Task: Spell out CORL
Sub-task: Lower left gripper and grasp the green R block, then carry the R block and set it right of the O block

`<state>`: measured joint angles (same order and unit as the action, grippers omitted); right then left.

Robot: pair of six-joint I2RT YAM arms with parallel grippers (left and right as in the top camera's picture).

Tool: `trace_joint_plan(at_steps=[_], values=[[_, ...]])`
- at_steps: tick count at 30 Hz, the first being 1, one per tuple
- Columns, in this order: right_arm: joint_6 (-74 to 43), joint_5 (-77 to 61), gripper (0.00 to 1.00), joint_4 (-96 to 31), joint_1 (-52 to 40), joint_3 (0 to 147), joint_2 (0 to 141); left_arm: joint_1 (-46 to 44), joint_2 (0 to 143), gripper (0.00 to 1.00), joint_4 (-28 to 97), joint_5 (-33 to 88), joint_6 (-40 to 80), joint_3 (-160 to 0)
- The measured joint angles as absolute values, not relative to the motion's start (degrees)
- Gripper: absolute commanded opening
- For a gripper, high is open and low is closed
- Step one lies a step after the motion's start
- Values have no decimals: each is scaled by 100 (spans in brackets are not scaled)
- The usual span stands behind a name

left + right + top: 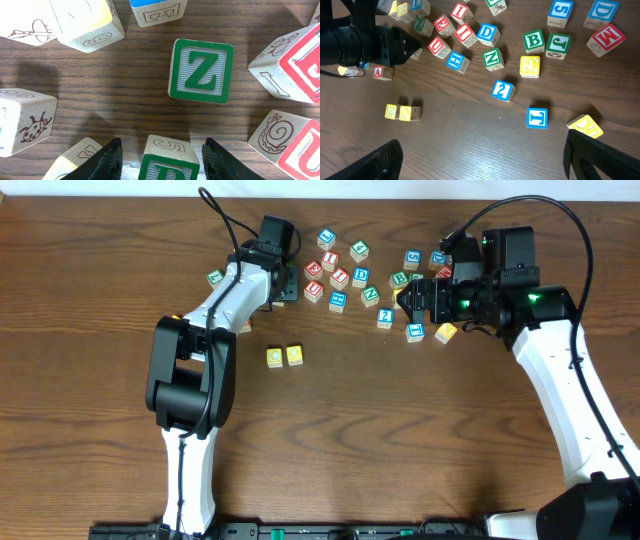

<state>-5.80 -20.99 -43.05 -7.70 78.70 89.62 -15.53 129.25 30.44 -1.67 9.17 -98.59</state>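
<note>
Right now my left gripper (162, 146) sits spread astride a green block (168, 167), probably the R, with gaps on both sides. Overhead, the yellow pair (284, 357) lies at six o'clock. My right gripper (482, 150) hangs wide open, farther off.

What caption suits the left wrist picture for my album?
Open left gripper straddles a green-lettered block, green Z block just ahead.

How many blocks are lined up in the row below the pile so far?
2. Both yellow, side by side in front of the pile: the left block and the right block. Nothing appears hidden there.
</note>
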Motion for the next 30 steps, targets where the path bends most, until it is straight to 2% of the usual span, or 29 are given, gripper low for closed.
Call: trace_joint_plan(at_steps=[5, 13, 23, 30], values=[[-580, -2099, 99, -4305, -770, 7870, 8962, -1581, 13104, 41, 3041, -163, 908, -9859], [-580, -2099, 99, -4303, -768, 7870, 8962, -1610, 13113, 32, 3022, -165, 897, -9859], [-580, -2099, 99, -4303, -770, 7870, 8962, -1616, 12589, 32, 3319, -167, 902, -9804], [-580, -2099, 99, -4300, -770, 7872, 8962, -1900, 11397, 31, 4807, -174, 1538, -9813]])
